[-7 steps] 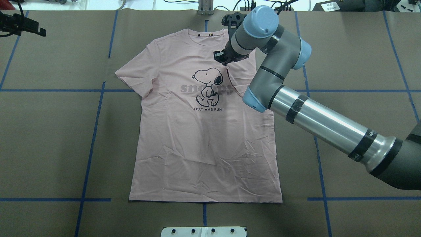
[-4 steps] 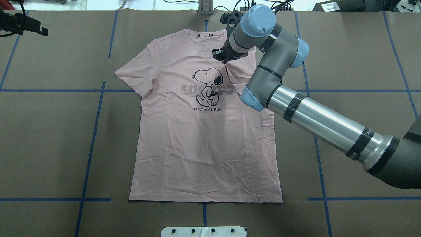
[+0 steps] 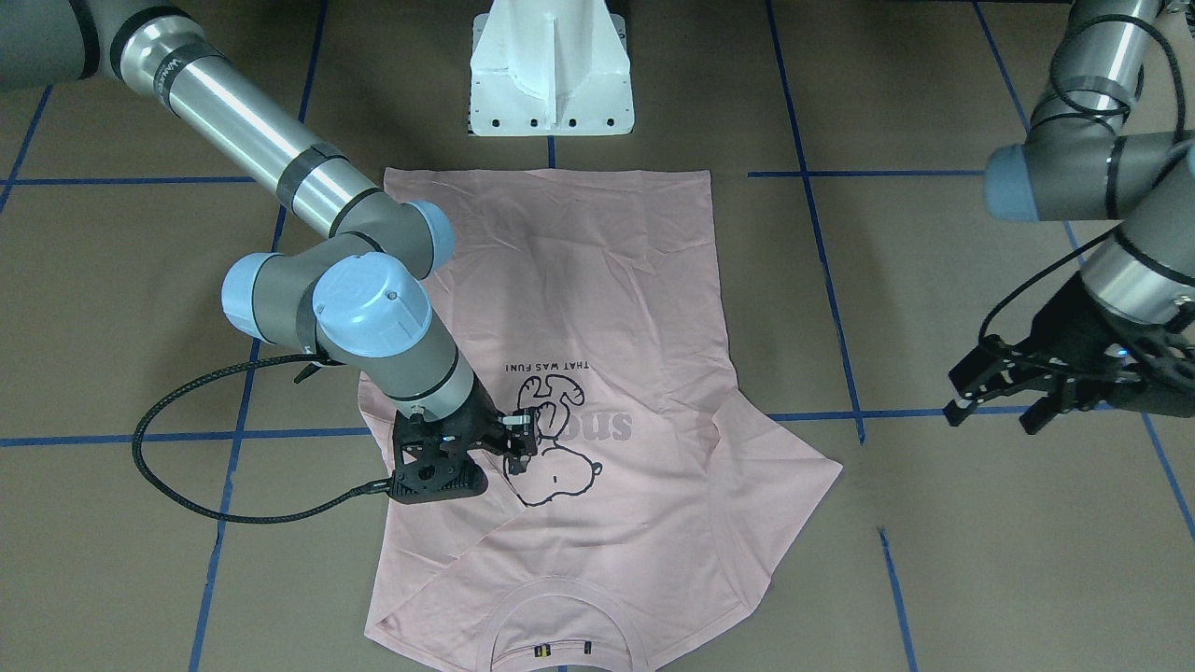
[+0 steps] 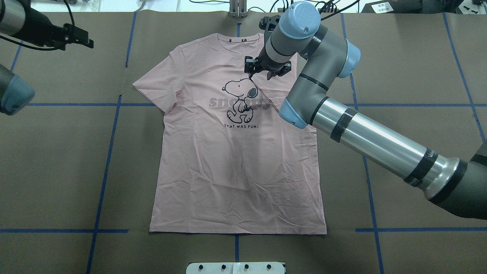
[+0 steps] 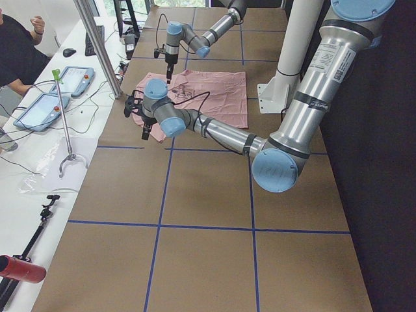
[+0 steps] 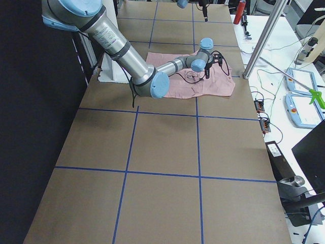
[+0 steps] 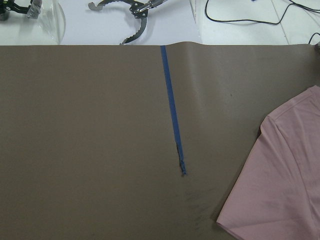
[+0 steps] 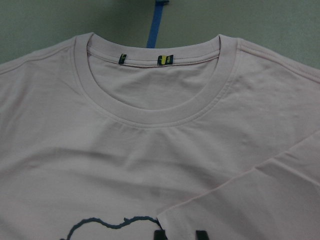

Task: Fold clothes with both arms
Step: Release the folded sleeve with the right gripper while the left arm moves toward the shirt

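- Since a second ago, the right gripper (image 4: 266, 71) has let go: its jaws, pinched then, now stand wide and empty over the chest of the shirt (image 4: 236, 171). The left arm (image 4: 13, 93) has also swung into the overhead view.
- We see the shirt lying flat mid-table (image 4: 57, 152), print up, with the right sleeve (image 4: 273, 85) laid inward across the chest, likely the first fold.
- Its long axis runs straight away from the robot, collar (image 8: 150, 117) far and hem near.
- The left sleeve (image 4: 152, 82) lies spread. The left gripper (image 3: 999, 401) hovers beyond it, open and holding nothing, probably placed to take that sleeve.
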{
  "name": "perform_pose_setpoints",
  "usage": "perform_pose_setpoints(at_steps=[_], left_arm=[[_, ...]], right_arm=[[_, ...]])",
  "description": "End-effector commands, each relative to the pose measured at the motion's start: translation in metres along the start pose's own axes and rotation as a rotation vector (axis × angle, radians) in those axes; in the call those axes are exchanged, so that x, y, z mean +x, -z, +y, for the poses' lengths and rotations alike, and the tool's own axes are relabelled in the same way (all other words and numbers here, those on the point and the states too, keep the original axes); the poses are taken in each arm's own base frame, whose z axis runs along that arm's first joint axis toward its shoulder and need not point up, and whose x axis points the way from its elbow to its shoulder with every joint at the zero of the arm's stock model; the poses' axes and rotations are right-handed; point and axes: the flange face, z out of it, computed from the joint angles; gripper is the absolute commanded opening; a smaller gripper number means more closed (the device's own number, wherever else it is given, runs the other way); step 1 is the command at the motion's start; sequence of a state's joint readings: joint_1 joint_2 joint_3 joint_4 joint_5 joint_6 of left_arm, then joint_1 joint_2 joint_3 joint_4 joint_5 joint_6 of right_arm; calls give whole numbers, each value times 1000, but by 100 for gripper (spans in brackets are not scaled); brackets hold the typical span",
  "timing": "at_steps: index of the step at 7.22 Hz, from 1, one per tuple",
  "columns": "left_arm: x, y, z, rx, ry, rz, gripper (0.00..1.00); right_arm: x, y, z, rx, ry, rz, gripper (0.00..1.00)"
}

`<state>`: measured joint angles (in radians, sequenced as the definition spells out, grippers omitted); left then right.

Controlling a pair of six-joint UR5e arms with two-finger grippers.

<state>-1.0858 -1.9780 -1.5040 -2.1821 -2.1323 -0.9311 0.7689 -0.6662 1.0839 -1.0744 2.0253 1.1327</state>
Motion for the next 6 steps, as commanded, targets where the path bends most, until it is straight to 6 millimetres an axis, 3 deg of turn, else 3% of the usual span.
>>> perform_pose_setpoints(at_steps=[1,3,4,5,6], left_arm=[[75,-55,41,14,138,-18,100],[100,-100,66,85,195,-91,100],[89,-130,74,116,194,-163,100],[80,-145,80,128,188,-202,100],[73,-152,82,129,189,-218,100]], right_arm=[[12,42,21,-63,-81,102,100],[47,77,46,-85,-123,162,100],[70,89,50,-75,-130,162,100],[88,89,55,-84,-132,168,100],[90,90,56,-83,-132,166,100]])
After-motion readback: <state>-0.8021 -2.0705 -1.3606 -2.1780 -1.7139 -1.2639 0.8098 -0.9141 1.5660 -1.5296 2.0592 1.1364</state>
